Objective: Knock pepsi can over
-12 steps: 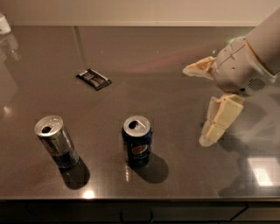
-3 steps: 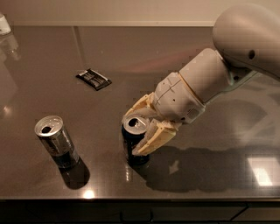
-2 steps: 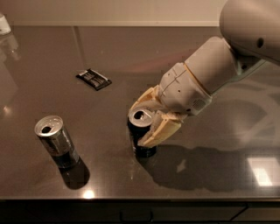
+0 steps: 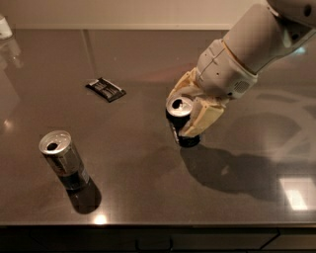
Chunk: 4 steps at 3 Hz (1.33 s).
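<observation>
A dark, glossy tabletop (image 4: 148,197) fills nearly the whole view. It mirrors pale streaks of light, with a bright square patch near its right front edge. A strip of pale wall (image 4: 123,12) runs along the far side, and a darker front panel shows under the near edge. The pepsi can (image 4: 183,134) is held tilted a little right of the middle, its silver top with the open mouth facing up. Its side is dark, and no logo or lettering can be read on it. The tool (image 4: 177,114), on a bulky off-white arm (image 4: 247,49) coming in from the upper right, has the can in its grip. One cream finger lies against the can's near right side and the other curves round behind the rim, so the two are closed in on the can with no gap to see. Arm and can cast a broad shadow to the right. A silver can (image 4: 64,160) stands well apart at the lower left, bright above and dark below, with no legible print. A flat dark packet (image 4: 106,90) lies further back, its pale marks too small to read. A white object (image 4: 4,27) sits at the far left corner.
</observation>
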### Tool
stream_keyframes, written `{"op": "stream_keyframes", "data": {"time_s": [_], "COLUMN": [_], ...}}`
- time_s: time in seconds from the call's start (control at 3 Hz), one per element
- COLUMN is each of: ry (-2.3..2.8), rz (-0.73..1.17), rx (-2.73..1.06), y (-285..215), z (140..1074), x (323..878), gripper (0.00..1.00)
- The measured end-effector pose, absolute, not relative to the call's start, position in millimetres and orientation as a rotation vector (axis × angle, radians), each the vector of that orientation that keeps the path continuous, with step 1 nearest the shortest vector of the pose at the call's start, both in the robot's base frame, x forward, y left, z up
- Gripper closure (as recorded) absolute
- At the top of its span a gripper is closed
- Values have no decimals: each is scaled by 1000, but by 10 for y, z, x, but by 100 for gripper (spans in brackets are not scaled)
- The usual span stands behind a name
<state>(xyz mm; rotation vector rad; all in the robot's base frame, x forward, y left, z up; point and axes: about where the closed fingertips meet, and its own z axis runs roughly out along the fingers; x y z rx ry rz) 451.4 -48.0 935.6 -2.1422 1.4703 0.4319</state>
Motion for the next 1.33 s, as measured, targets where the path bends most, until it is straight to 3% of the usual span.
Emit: {"op": "stream_keyframes", "data": {"time_s": [1.33], "ry": [1220], "rz": [-173], "rx": [-2521], "y": [-951], "z": [9166], "x": [5385], "gripper": [100]}}
